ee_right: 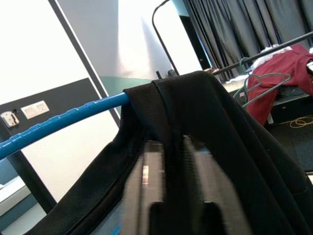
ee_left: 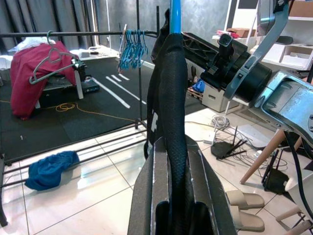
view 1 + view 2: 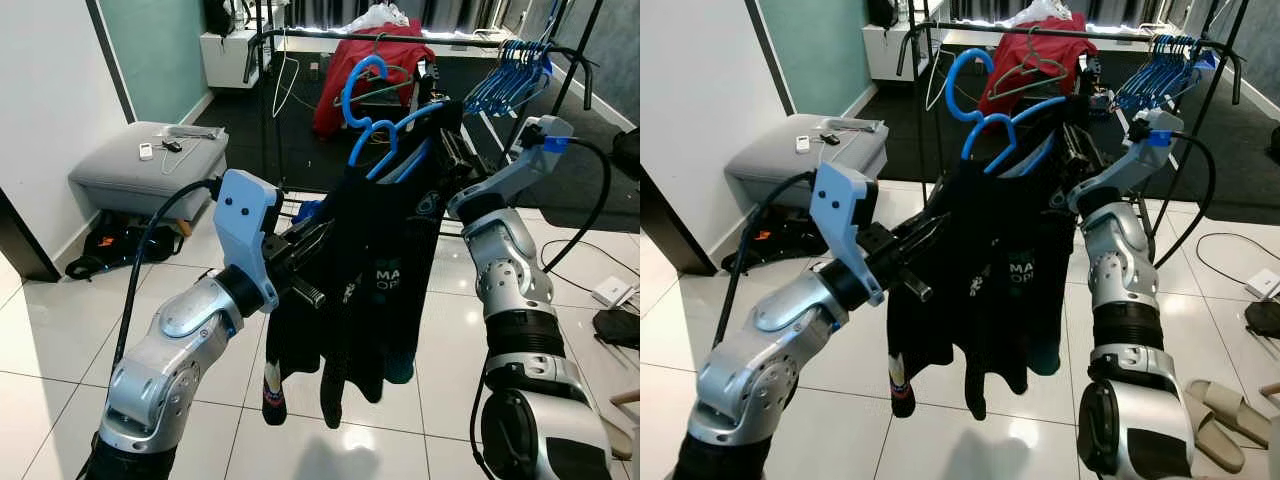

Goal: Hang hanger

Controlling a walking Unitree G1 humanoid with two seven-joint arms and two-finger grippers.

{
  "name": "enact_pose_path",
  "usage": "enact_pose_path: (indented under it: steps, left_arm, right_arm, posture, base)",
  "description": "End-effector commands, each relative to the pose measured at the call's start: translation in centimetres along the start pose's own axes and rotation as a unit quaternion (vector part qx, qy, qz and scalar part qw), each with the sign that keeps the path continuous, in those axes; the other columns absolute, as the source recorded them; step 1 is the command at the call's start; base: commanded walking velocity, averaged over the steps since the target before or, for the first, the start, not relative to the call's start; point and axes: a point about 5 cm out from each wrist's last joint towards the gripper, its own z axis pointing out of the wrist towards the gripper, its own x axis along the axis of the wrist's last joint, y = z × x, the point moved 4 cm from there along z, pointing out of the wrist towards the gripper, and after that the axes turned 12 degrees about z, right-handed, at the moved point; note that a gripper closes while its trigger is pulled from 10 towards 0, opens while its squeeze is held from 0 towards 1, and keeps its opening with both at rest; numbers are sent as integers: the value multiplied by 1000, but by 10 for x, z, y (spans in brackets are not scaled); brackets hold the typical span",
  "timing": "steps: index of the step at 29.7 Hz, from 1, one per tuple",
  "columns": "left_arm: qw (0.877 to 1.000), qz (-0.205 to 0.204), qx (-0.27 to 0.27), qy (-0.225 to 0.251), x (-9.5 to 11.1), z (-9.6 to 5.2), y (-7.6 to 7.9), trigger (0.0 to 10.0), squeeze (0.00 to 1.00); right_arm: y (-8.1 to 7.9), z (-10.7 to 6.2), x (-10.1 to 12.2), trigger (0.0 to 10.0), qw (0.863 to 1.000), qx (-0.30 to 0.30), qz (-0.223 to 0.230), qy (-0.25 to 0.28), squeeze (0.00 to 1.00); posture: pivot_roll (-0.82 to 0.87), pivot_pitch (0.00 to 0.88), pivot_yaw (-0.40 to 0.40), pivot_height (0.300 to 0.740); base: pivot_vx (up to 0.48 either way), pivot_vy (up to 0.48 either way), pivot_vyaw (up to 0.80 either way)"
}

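Observation:
A blue hanger carries a black garment that hangs between my two arms, in front of the black clothes rail. My left gripper is shut on the garment's left shoulder; in the left wrist view its fingers clamp the black fabric, with the blue hanger rising above. My right gripper is shut on the garment's right shoulder over the hanger arm. The right wrist view has the blue hanger arm sticking out of the black fabric. The hook is raised near the rail, apart from it.
An empty grey-green hanger and a bunch of blue hangers hang on the rail, with a red garment behind it. A grey ottoman and a black bag stand at the left by the white wall. Slippers lie at the right.

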Motion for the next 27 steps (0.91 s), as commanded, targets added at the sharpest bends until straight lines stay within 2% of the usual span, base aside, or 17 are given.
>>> enact_pose_path:
  steps: [1, 13, 14, 15, 18, 19, 20, 23, 27]
  left_arm:
    - [1000, 5, -7, 24, 12, 1, 3, 10000, 0]
    - [1000, 6, -10, 21, 10, 1, 4, 10000, 0]
    - [1000, 13, -14, 16, 8, 2, 5, 10000, 0]
    - [1000, 13, -14, 16, 8, 2, 5, 10000, 0]
    - [999, 29, -26, 4, 4, 2, 9, 10000, 0]
    - [999, 39, -33, -5, 1, 1, 11, 10000, 0]
    - [999, 39, -33, -5, 1, 1, 11, 10000, 0]
    - [997, 57, -46, -17, -4, 1, 16, 10000, 0]
    - [996, 70, -49, -23, -6, 1, 17, 10000, 0]
  right_arm:
    - [-1, 3, 1, 0, 1000, 2, 0, 2, 0]
    - [-3, 3, -1, 0, 1000, 8, -6, -4, 0]
    - [-16, 4, -7, 0, 999, 40, -24, -22, 0]
    - [-16, 4, -7, 0, 999, 40, -24, -22, 0]
    - [-41, 3, -18, 0, 992, 106, -44, -52, 0]
    - [-58, 0, -25, 0, 985, 151, -51, -73, 0]
    - [-58, 0, -25, 0, 985, 151, -51, -73, 0]
    - [-88, -10, -41, 0, 963, 234, -68, -120, 0]
    - [-94, -14, -44, 0, 955, 252, -74, -135, 0]
  posture:
    - [-35, 31, -14, 740]
    - [-36, 27, -14, 740]
    - [-37, 23, -15, 740]
    - [-37, 23, -15, 740]
    - [-38, 21, -15, 740]
    - [-40, 20, -14, 740]
    - [-40, 20, -14, 740]
    - [-40, 18, -16, 740]
    - [-41, 18, -17, 740]
  base:
    - [0, 0, 0]
    - [0, 0, 0]
    - [0, 0, 0]
    - [0, 0, 0]
    - [0, 0, 0]
    - [0, 0, 0]
    - [0, 0, 0]
    - [0, 0, 0]
    - [0, 0, 0]
